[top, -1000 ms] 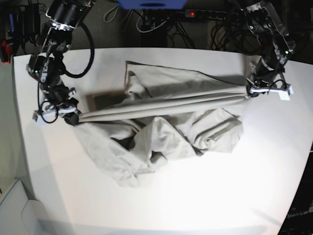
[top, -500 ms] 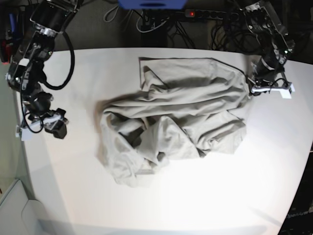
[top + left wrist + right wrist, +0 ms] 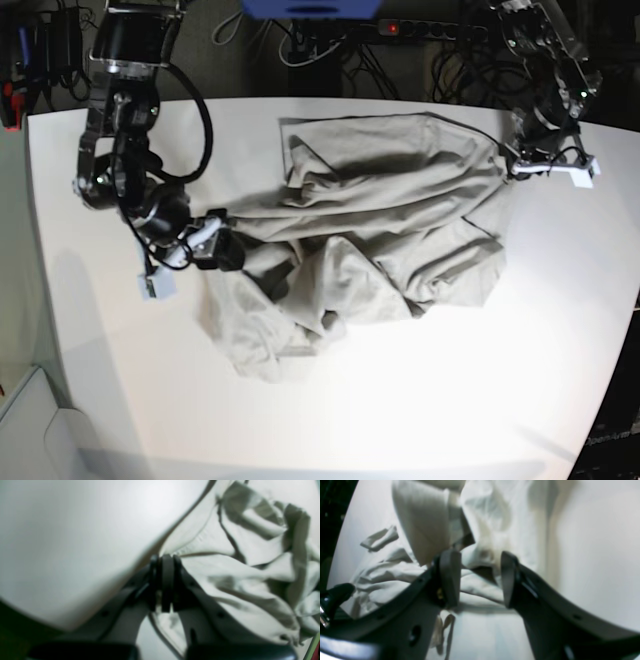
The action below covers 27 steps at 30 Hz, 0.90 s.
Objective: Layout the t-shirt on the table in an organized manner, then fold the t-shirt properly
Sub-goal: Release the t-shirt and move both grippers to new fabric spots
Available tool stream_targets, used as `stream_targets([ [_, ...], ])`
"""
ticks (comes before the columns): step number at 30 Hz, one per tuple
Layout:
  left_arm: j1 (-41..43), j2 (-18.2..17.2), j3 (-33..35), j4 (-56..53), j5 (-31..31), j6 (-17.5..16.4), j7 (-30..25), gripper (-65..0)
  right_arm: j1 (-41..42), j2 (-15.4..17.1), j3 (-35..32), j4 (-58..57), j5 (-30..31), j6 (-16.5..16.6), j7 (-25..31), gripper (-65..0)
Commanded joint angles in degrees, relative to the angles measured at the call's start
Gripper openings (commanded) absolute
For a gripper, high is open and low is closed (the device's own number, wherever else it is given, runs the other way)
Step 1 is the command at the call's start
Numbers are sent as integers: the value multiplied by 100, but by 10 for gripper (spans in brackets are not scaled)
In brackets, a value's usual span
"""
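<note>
The t-shirt [image 3: 380, 220] lies crumpled in the middle of the white table [image 3: 400, 400], pale grey-beige and full of folds. My left gripper [image 3: 512, 168] stands at its far right corner. In the left wrist view its fingers [image 3: 167, 580] are pressed together, shut on the hem of the t-shirt [image 3: 237, 580]. My right gripper [image 3: 218, 252] is at the shirt's left edge. In the right wrist view the right gripper [image 3: 478, 580] is open, its two fingers astride a rumpled fold of the t-shirt [image 3: 425, 525], and nothing is pinched.
Behind the table's far edge lie a power strip [image 3: 420, 30] and tangled cables. The table's left edge [image 3: 40, 250] runs close to my right arm. Bare tabletop [image 3: 595, 542] stretches in front of the shirt.
My right gripper let go of the stretched shirt, swung out to the left, then came back open to the shirt's left edge. The shirt slumped into a heap. The left gripper kept its hold.
</note>
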<state>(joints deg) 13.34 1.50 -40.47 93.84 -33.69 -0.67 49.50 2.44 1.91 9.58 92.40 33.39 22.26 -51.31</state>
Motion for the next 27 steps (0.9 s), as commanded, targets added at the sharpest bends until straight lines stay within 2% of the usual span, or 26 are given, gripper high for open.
stream_targets([
  [1, -2, -66, -10, 115, -64, -26, -40, -570, 165, 51, -75, -22, 103, 46, 133, -373],
  [4, 182, -66, -54, 115, -64, -377, -48, -418, 323, 94, -277, -471, 103, 46, 142, -373],
  [6, 252, -66, -54, 115, -55, -623, -84, -342, 411, 94, -295, -831, 103, 46, 142, -373],
  [7, 261, -66, -63, 115, -55, -703, -84, -328, 473, 94, -295, -989, 103, 46, 168, -373],
  [12, 349, -75, -72, 115, -55, -1098, -48, -325, 482, 103, -312, -1429, 94, 46, 511, -374],
  [16, 463, -295, -72, 123, -64, -1423, -66, -325, 332, 218, -303, -1315, 94, 55, 538, -376],
  [23, 288, -506, -476, 704, -20, -2540, -101, -323, 33, 376, -277, -559, 103, 55, 546, -376],
  [25, 68, -646, -494, 871, -11, -2645, -84, -323, -2, 376, -277, -400, 103, 55, 546, -376],
  [27, -143, -796, -397, 950, -11, -2601, -84, -323, -46, 376, -277, -321, 103, 55, 520, -376],
])
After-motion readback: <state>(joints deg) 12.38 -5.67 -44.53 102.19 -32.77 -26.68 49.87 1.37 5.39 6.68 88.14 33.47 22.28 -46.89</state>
